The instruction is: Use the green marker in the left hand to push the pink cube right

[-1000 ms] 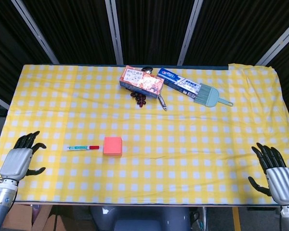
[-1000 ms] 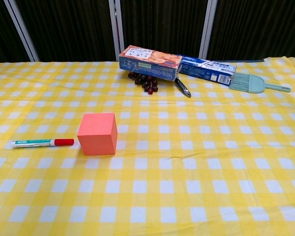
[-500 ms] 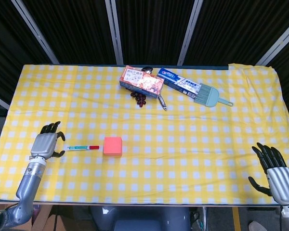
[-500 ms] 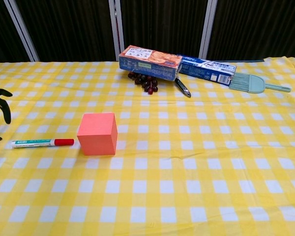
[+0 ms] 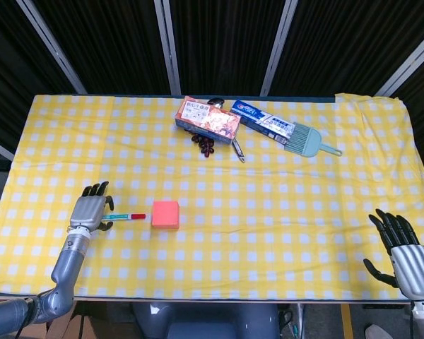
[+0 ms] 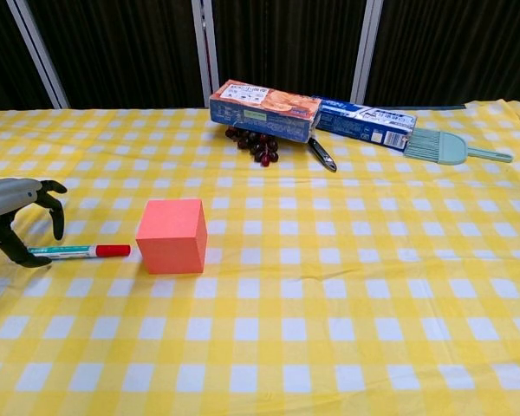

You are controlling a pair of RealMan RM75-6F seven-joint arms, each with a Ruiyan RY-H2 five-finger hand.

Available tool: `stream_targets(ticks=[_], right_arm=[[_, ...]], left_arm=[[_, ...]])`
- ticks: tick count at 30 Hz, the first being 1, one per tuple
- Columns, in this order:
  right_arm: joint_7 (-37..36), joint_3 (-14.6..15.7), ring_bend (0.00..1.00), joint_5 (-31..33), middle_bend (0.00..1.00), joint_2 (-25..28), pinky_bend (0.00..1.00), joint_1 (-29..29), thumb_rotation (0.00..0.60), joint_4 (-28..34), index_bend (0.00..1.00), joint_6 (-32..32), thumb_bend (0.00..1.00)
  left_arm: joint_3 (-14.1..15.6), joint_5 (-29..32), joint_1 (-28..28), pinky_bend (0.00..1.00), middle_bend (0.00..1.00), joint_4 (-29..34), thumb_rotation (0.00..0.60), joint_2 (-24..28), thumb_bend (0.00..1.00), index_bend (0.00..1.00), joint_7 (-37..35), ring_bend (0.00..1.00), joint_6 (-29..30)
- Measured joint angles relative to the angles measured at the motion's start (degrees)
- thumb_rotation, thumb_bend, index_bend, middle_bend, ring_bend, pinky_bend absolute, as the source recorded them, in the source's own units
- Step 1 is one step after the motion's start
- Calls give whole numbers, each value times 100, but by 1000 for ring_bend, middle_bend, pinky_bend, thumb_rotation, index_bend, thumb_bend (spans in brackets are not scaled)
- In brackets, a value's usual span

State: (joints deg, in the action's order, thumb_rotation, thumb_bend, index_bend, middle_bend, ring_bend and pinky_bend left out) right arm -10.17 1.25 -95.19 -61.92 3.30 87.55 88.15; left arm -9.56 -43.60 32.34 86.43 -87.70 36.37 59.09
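On the yellow checked cloth: the orange box is lying tilted on other things
Green marker: lying with its red cap pointing at the pink cube, just left of it
Left hand: hovering over the marker's tail end, fingers spread, gripping nothing
Right hand: sitting at the near right edge, fingers apart, empty

A table under a yellow-and-white checked cloth stands before dark panels, perhaps curtains, split by pale slanted bars.
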Motion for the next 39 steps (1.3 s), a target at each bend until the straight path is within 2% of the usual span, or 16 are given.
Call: stream_targets(ticks=[21,32,39], right_arm=[[-26,-6,0,-2,0,-1,45,-5,600,2,0,23,342],[-37,-13,0,-5,0,-1,45,-8,600,1,0,41,342],[-30,-13,0,-15,0,-7,45,-9,600,8,0,51,342]], left_arm=[[146,149,134,0,6,-185,600,-221,413,568,-83,0,46],[161,-263,109,0,23,51,600,0,423,574,-334,0,201],[138,-154,192,0,23,102,600,13,429,575,-238,0,173]])
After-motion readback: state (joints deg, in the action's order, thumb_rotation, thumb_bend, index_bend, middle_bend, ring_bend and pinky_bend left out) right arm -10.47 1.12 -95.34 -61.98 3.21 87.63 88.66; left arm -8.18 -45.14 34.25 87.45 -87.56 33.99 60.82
